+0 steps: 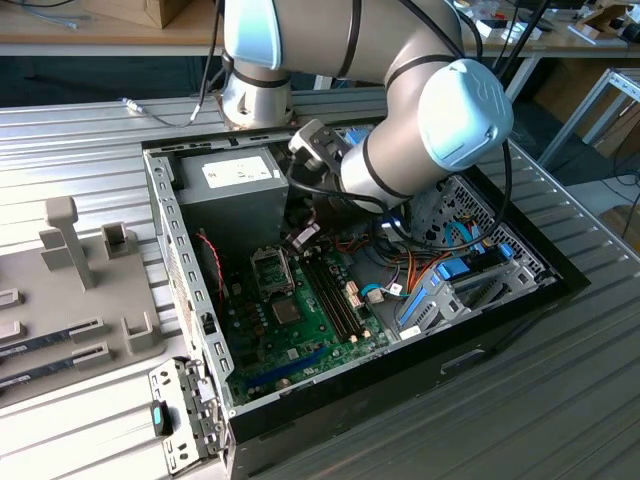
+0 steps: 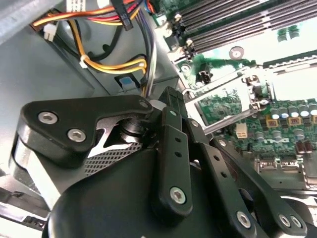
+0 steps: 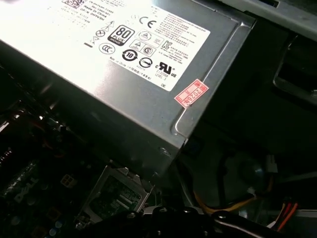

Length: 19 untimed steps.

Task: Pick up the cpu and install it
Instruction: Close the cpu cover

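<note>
Hand (image 2: 171, 106): black linkage nearest the lens, poised above the socket; fingers shut.
Cpu: cannot be made out.
Socket (image 1: 271, 268): on the motherboard (image 1: 300, 315), beside the power supply (image 1: 228, 190).

Cpu (image 2: 156, 104): one item, mostly hidden. In the second wrist view, only a thin pale silvery sliver shows at the tip of the gripper (image 2: 167, 98), edge-on. Its top face and green rim cannot be made out. It sits above the motherboard, apart from it, inside the open computer case.
</note>
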{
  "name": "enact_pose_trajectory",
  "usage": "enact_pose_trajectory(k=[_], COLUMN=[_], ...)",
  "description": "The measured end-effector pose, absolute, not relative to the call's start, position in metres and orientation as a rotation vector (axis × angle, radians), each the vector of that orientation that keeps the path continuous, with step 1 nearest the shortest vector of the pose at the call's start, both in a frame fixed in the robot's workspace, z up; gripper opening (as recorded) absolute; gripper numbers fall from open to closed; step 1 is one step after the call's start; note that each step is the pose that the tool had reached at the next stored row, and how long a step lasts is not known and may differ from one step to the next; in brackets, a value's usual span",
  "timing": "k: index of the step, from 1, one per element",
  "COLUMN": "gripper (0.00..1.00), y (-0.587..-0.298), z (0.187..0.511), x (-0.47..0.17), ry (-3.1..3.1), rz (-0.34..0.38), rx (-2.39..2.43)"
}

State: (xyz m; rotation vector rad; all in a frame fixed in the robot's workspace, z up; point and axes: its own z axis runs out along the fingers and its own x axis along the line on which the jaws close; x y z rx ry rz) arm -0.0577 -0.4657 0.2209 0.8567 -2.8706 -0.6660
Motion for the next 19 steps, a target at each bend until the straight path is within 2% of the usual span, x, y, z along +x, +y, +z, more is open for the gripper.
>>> enact_pose_trajectory(k=[19], gripper=[0.11], y=[-0.466], z=[0.196], x=[-0.063], ry=[-2.864], rz=[-0.719], rx=[0.859])
